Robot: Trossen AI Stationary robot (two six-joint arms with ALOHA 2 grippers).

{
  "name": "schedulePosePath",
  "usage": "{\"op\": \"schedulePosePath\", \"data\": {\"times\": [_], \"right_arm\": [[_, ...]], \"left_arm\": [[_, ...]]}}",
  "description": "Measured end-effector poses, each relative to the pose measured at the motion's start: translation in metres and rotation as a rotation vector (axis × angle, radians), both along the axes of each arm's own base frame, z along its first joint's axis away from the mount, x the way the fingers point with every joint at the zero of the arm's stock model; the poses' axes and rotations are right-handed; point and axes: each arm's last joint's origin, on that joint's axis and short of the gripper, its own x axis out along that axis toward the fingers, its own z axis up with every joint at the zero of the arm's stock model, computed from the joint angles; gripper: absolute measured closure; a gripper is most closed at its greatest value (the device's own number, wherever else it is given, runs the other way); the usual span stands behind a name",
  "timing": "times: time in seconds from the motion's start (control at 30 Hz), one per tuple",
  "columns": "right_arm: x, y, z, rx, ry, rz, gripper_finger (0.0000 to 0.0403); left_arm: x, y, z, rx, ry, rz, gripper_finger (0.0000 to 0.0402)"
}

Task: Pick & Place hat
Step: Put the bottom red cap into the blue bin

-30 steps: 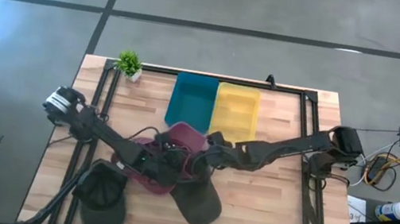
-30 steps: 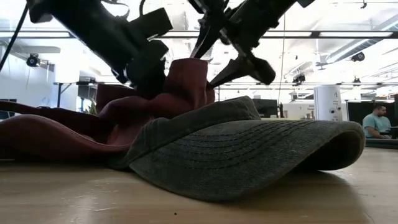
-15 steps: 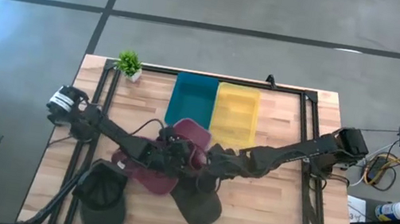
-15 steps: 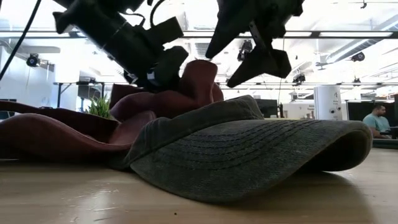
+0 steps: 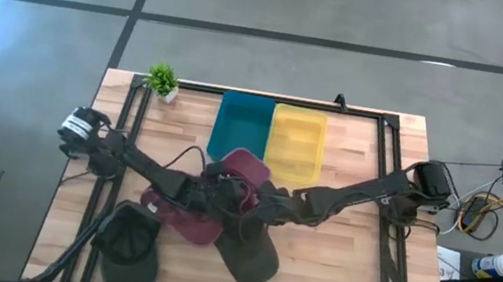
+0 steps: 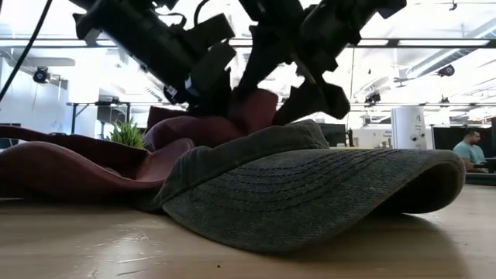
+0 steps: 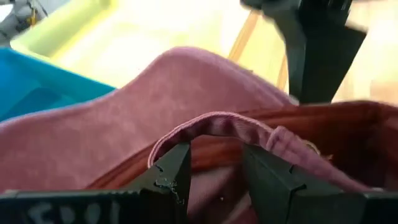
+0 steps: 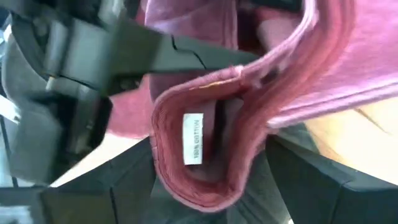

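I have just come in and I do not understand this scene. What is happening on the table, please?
Two robot arms are working on a dark red hat in the middle of the wooden table. The left hand is partly open around a fold of the hat's edge. The right hand is open around another part of the edge, beside a small white label. Two grey-green hats lie nearby, and a blue bin and a yellow bin wait behind.

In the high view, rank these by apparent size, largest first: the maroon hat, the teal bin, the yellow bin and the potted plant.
1. maroon hat, partly hidden by the arms
2. teal bin and yellow bin, which look alike
3. potted plant, clearly smallest
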Motion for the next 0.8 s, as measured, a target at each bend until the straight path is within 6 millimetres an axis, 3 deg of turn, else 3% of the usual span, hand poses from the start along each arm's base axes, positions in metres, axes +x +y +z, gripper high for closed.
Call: {"op": "schedulePosePath", "data": {"times": [0.27, 0.6, 0.8], "right_arm": [[0.003, -0.001, -0.002, -0.003, -0.025, -0.006, 0.0193], [0.000, -0.004, -0.002, -0.014, -0.007, -0.042, 0.0378], [-0.006, -0.006, 0.001, 0.018, 0.027, -0.127, 0.0385]], "left_arm": [[-0.007, -0.009, -0.004, 0.017, 0.097, -0.095, 0.0264], [-0.038, -0.029, 0.015, 0.113, 0.181, -0.137, 0.0264], [-0.057, -0.032, 0.030, 0.161, 0.176, -0.081, 0.0264]]}}
